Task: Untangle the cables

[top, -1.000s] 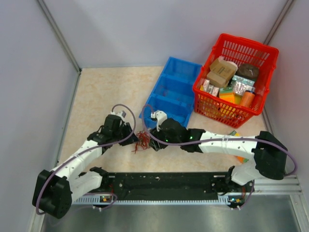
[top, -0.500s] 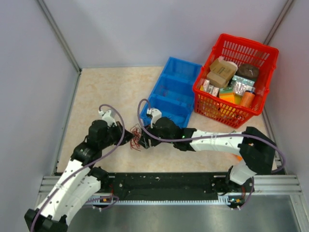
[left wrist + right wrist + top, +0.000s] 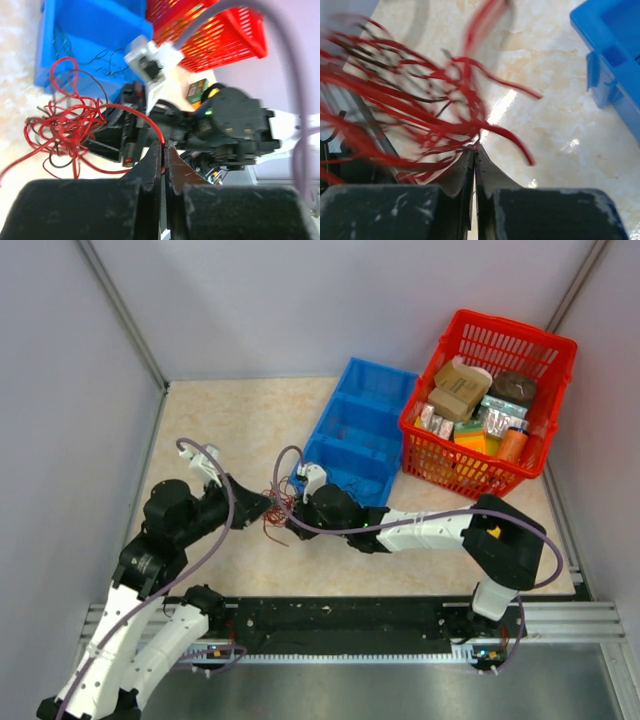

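left gripper [image 3: 161, 150]: jaws pressed together. One red strand arcs down and ends right between the tips, so it pinches one of the cables [image 3: 67, 117]. The lower part of both fingers is cut off at the bottom edge. From above, the left gripper [image 3: 262, 508] is only a dark wedge, and the pinch is too small to read there.

right gripper [image 3: 474, 149]: jaws closed with no gap visible. Red strands converge on the tips, so it looks like a pinch on the cables [image 3: 425, 120]. They are smeared and very close to the lens, so which strand is held can't be told. In the top view the right gripper [image 3: 289, 519] is mostly hidden under its own wrist.

cables [image 3: 274, 508]: a loose red tangle with a few dark strands mixed in. It sits between the two grippers, which face each other close together near the front left corner of the blue bin [image 3: 362, 425]. Can't tell whether the tangle rests on the table [image 3: 220, 425] or hangs clear of it.

Outward:
- In the left wrist view, thin dark strands show against the blue bin [image 3: 85, 30]. Inside it or in front of it, can't tell.
- The right arm [image 3: 235, 125] blocks part of the table to the right of the tangle.
- Only a corner of the blue bin [image 3: 615, 55] shows in the right wrist view, cut off at the edge.
- The red basket [image 3: 548, 365] stands just right of the bin, packed with boxes and packets [image 3: 460, 385]. Their labels are unreadable.
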`<state>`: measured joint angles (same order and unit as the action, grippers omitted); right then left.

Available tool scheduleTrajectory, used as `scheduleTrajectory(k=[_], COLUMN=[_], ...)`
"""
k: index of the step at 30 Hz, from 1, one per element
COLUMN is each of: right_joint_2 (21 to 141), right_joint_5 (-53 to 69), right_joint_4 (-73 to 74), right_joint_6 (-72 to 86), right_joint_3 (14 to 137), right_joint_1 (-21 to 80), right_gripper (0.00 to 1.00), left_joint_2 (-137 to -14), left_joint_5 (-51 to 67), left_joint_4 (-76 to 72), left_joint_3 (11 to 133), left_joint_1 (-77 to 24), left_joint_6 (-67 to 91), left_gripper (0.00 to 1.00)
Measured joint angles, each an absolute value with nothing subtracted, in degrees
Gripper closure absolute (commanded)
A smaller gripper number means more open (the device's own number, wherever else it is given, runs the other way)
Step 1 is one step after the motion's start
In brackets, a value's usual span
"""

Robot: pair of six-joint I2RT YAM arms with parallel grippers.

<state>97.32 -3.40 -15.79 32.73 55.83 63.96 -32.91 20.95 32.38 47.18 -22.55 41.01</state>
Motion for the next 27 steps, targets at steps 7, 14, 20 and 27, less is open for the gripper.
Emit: scheduleTrajectory(k=[7,14,20,27], right_joint_2=[95.13,87.48,74.28,76.2], right_joint_5=[-7.29,-6.98,-1.83,1.98], right_joint_4=[-17.37,-16.45,-15.18,-9.37], right_joint_6=[34.63,33.95,28.93,26.11], right_joint_3=[48.86,39.51,42.7,60.25], right_joint_1=[63.96,63.96,63.94,63.79], right_gripper=[1.0,0.61,0.38,0.43], left_joint_2=[-33.15,-33.01,-34.94,-35.35], left_joint_5=[19.11,15.77,17.15,18.52], left_joint_4=[34.15,34.94,36.38,37.1], left_joint_3=[57.67,64.14,63.94,62.63], left_joint_1=[-22.55,-22.55,-22.55,-22.55], left_joint_6=[39.94,38.04,37.87,37.87], left_gripper=[1.0,1.0,1.0,1.0])
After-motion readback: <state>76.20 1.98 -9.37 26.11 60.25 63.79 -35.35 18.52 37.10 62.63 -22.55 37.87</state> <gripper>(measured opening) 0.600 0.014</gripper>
